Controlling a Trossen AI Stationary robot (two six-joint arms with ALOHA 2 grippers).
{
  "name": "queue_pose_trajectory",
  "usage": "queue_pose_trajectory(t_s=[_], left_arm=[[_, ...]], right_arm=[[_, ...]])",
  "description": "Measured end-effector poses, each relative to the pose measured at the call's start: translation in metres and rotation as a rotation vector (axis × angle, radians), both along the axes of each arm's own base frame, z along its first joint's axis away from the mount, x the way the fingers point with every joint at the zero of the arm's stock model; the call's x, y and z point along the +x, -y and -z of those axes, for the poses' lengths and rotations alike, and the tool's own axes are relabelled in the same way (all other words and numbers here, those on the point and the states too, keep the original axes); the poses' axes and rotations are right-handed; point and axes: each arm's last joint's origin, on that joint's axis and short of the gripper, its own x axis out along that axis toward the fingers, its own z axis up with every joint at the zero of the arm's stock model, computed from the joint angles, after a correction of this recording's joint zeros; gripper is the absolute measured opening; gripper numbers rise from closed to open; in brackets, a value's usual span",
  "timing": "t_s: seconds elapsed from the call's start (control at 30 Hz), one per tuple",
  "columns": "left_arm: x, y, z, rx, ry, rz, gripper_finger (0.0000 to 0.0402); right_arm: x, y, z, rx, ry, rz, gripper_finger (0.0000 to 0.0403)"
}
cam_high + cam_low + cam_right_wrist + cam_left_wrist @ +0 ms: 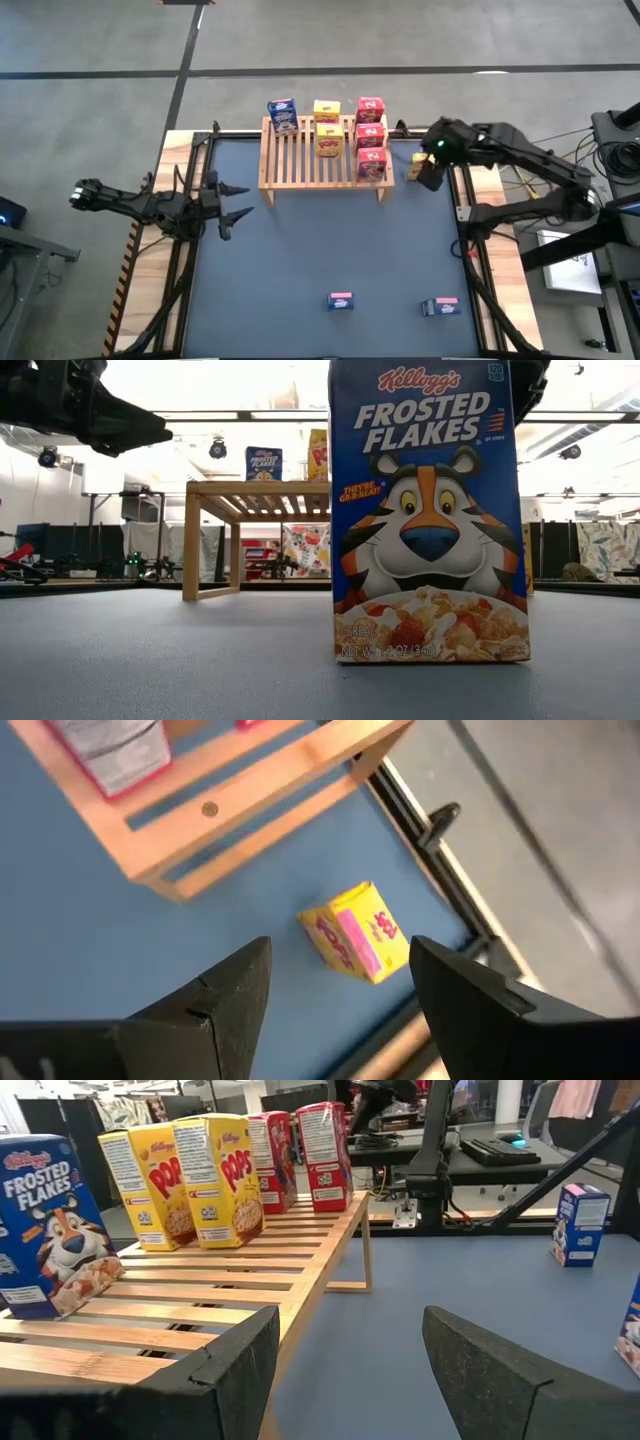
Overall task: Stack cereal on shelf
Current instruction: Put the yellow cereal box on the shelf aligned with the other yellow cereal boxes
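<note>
The wooden shelf [320,160] stands at the table's far middle. On its slats stand one blue box [282,115], two yellow boxes [327,125] and three red boxes [371,136]. A third yellow box [355,932] stands upright on the table just right of the shelf. My right gripper [340,955] hovers open above it, a finger on either side and clear of it. Two blue boxes [341,300] [439,306] rest near the table's near edge; one of them [430,510] fills the low view. My left gripper [243,200] waits open, left of the shelf.
Black frame rails [465,215] run along the table's left and right edges, close to the third yellow box. The shelf's right leg [260,820] stands just beside that box. Cables and equipment lie beyond the right edge. Bare blue table top [320,240] spreads between the shelf and the near boxes.
</note>
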Motion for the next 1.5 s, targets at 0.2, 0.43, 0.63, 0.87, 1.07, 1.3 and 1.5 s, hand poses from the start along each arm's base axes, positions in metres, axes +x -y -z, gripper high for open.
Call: queue_pose_trajectory(t_s=[0.2, 0.43, 0.63, 0.87, 1.07, 1.3, 1.5], left_arm=[[0.001, 0.000, -0.001, -0.002, 0.010, 0.003, 0.0231], [0.002, 0.001, -0.002, -0.006, 0.024, 0.007, 0.0231], [0.004, 0.001, -0.002, -0.004, 0.014, 0.010, 0.0231], [0.007, 0.002, 0.000, 0.001, -0.007, 0.009, 0.0231], [0.008, 0.002, 0.000, -0.001, 0.002, 0.008, 0.0231], [0.008, 0.002, -0.001, 0.000, 0.003, 0.003, 0.0231], [0.008, 0.002, -0.001, 0.000, 0.003, 0.003, 0.0231]], right_arm=[[-0.017, 0.020, 0.025, 0.080, 0.061, 0.084, 0.0228], [-0.019, 0.048, 0.050, 0.080, 0.035, -0.018, 0.0228], [-0.014, 0.064, 0.068, 0.113, -0.037, -0.146, 0.0228], [-0.006, 0.083, 0.093, 0.157, -0.084, -0.244, 0.0228], [-0.009, 0.092, 0.105, 0.175, -0.089, -0.251, 0.0228], [-0.014, 0.100, 0.105, 0.154, -0.072, -0.211, 0.0228], [-0.017, 0.095, 0.097, 0.132, -0.054, -0.205, 0.0228]])
